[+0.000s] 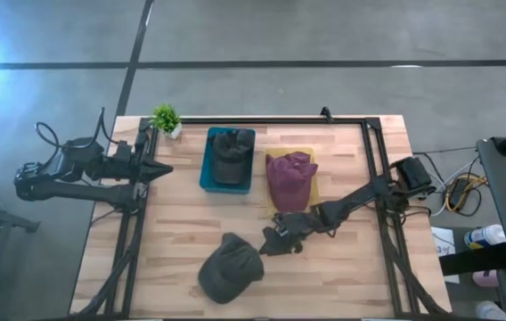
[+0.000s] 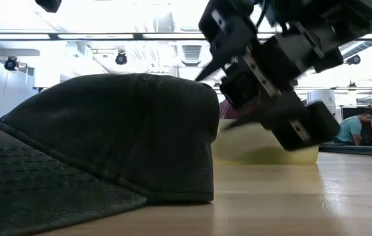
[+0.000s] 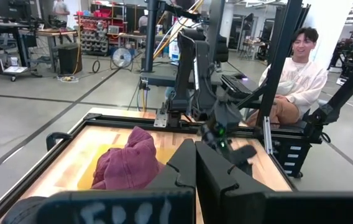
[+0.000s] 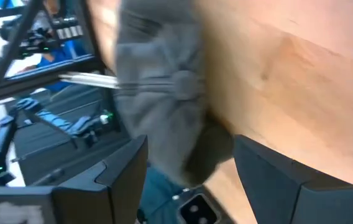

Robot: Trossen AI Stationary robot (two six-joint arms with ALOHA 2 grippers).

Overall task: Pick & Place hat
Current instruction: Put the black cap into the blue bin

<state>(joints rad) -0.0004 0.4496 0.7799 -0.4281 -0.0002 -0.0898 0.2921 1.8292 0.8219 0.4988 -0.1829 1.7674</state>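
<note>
A dark grey hat (image 1: pixel 231 267) lies crown up on the wooden table near its near edge; it fills the low view's foreground (image 2: pixel 107 131). My right gripper (image 1: pixel 269 242) hangs just to the hat's right, open and raised off the table (image 2: pixel 222 95). In the right wrist view the blurred hat (image 4: pixel 158 81) shows ahead between the spread fingers (image 4: pixel 189 149). My left gripper (image 1: pixel 166 169) waits shut at the table's left edge, its closed fingers (image 3: pixel 195 155) pointing across the table.
A blue bin (image 1: pixel 207 160) holding a dark hat stands at the table's far middle. A maroon hat (image 1: pixel 290 176) sits on a yellow tray (image 1: pixel 314 183) beside it. A small potted plant (image 1: pixel 166 118) stands at the far left corner. A black frame (image 1: pixel 373 160) borders the table. A person (image 3: pixel 294 68) sits beyond.
</note>
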